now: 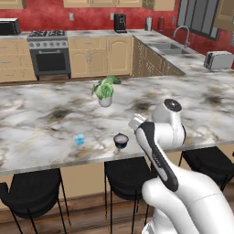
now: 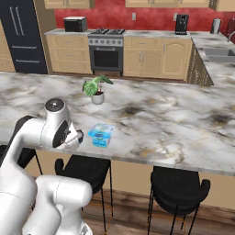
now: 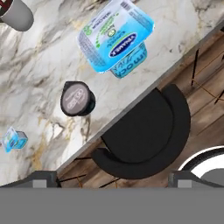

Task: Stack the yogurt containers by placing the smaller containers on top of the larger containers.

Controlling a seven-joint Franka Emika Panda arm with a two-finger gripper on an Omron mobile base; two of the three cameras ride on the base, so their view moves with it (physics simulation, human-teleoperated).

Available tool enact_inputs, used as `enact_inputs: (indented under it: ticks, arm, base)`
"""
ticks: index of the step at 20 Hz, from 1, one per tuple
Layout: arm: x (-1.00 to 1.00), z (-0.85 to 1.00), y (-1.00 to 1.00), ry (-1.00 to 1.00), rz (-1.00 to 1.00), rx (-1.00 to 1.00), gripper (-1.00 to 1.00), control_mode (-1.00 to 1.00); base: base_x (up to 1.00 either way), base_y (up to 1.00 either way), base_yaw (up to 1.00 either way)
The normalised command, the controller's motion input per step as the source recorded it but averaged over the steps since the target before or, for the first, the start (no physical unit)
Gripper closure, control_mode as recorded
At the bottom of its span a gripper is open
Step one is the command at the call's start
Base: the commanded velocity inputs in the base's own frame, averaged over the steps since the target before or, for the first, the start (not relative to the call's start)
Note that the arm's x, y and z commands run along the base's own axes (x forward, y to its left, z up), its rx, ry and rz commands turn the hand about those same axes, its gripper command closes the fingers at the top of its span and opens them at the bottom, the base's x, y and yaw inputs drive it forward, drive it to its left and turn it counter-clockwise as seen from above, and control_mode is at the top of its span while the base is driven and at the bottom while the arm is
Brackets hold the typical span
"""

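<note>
I saw a long marble island counter (image 1: 45,114), pale with grey and tan veining, carrying four things. A white pot with a green plant (image 1: 105,91) stood toward the middle of it. Nearer the front edge sat a dark round cup with a pale top (image 1: 121,140), and a tiny light-blue cup (image 1: 79,139) stood apart to one side of it. A squarish translucent blue tub with a paler lid (image 2: 101,134) rested close to the same edge, on the dark cup's other side. None of them touched.
</note>
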Motion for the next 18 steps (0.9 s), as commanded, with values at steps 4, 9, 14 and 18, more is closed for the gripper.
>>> enact_inputs:
  ticks: [4, 9, 14, 18]
  arm:
    - [0.35, -0.11, 0.0, 0.0, 0.02, 0.04, -1.0, -1.0]
    - [0.44, -0.14, 0.03, 0.0, 0.0, 0.0, -1.0, -1.0]
    - [0.47, -0.26, 0.08, 0.03, 0.0, 0.0, -1.0, -1.0]
    - [0.41, -0.3, 0.03, 0.08, 0.0, 0.0, -1.0, -1.0]
  base:
    - [0.0, 0.0, 0.0]
    - [0.0, 0.0, 0.0]
    - [0.0, 0.0, 0.0]
    - [0.0, 0.0, 0.0]
